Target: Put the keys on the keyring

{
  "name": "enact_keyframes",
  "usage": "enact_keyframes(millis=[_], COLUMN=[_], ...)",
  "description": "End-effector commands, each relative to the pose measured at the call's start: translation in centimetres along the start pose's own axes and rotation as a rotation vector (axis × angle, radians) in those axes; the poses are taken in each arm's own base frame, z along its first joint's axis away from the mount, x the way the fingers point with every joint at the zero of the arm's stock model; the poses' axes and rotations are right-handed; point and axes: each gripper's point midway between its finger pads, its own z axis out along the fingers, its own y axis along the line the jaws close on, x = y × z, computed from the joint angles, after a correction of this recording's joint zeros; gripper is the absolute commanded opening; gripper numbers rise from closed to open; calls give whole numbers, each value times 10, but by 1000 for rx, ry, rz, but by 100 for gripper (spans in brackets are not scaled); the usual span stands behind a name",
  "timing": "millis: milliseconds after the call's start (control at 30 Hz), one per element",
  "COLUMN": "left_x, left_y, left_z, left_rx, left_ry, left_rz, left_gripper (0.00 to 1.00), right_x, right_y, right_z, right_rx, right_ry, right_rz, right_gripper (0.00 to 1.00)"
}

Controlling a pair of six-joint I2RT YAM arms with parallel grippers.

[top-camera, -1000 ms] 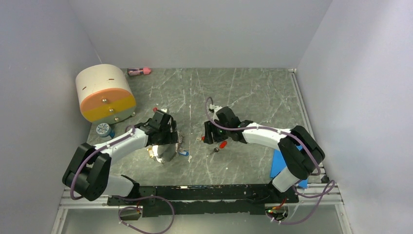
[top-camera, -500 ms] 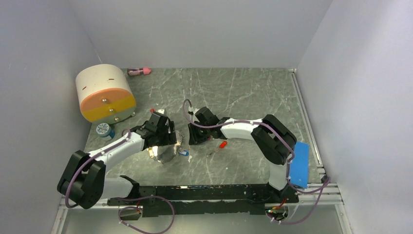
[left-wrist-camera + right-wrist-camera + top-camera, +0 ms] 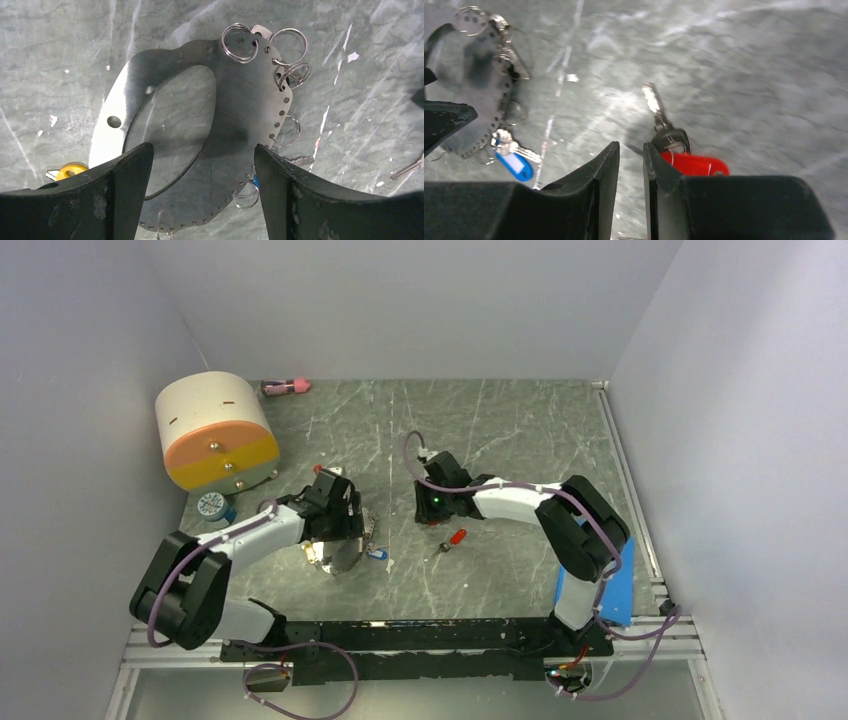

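Top external view: a cream-and-orange drum (image 3: 215, 430) stands far left on the grey marbled surface (image 3: 500, 430); both arms reach toward the middle.
Left tool (image 3: 202, 150): spread wide, hovering over the keyring and gripping nothing.
Keyring: a flat silver oval plate with a perforated rim and small wire rings (image 3: 240, 115), lying flat under the left tool.
Blue-tagged key (image 3: 514, 165): at the plate's rim, seemingly hooked on already, though the blur leaves that unsure.
Right tool (image 3: 631, 146): fingers narrowly parted with a slim empty gap, just beside the loose key.
Loose key: a red-headed metal key (image 3: 671, 140), flat on the surface and apart from the plate.
Axis: diagonal from above, with the red head far-right and the blade tip near-left, roughly toward the plate.
Step in hand: probably grasping this key. Widen the fingers, centre them over the head, close across its width, and leave the ring end free.
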Motion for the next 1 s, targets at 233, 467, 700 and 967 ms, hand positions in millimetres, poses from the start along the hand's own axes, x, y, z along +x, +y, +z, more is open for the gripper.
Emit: enact_keyframes(millis=[233, 467, 700, 967], left_x=[-19, -10, 10, 47], left_y=[-23, -32, -67, -113], left_z=[10, 25, 24, 3], left_rx=[64, 105, 229, 308], left_ry=[4, 65, 121, 163], left_rz=[42, 60, 65, 175], left_gripper=[79, 77, 71, 71], right_x=[37, 13, -4, 0], right_y=[-107, -83, -56, -45], right_z=[-46, -70, -93, -98], right_rx=[220, 103, -23, -97], right_ry=[50, -44, -141, -162], right_rz=[162, 130, 105, 83], right_gripper=[30, 40, 49, 66])
